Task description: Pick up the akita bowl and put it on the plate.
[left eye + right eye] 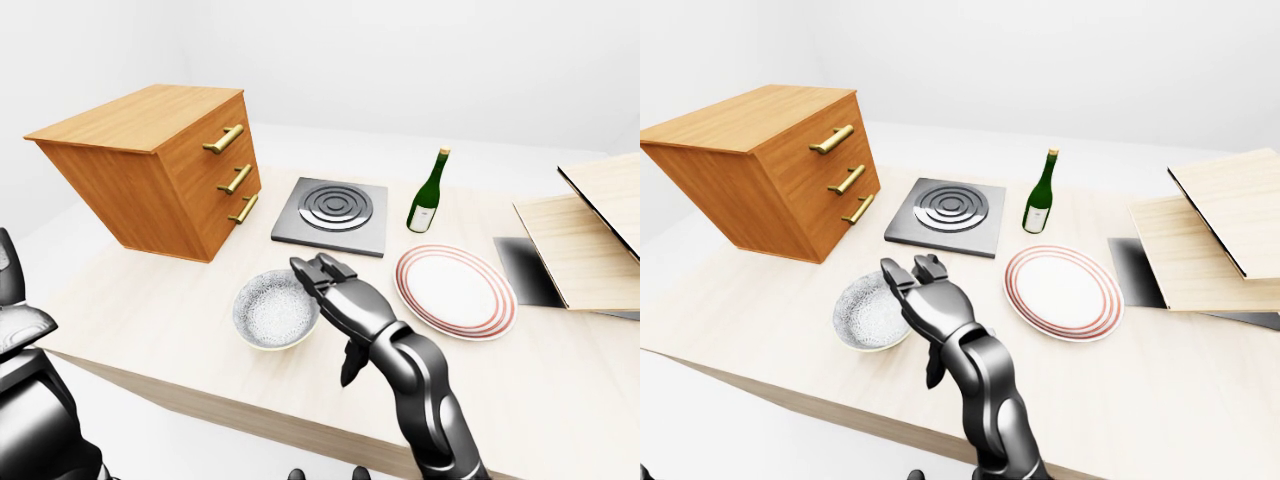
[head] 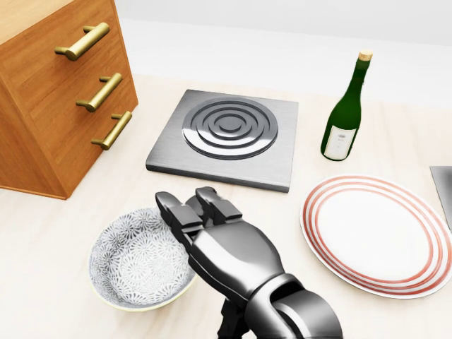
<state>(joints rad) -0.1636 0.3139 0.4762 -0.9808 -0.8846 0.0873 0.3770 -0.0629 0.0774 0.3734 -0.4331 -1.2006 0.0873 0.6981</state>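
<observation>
Akita bowl (image 2: pixel 134 265), grey floral pattern, cream rim

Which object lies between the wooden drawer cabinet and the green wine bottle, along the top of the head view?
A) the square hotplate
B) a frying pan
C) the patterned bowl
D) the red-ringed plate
A: in the head view the square hotplate sits between the drawer cabinet on the left and the green bottle on the right.

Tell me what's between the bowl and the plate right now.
In the head view, only the right hand, open at the bowl rim; the table from there to the plate is bare.
</observation>
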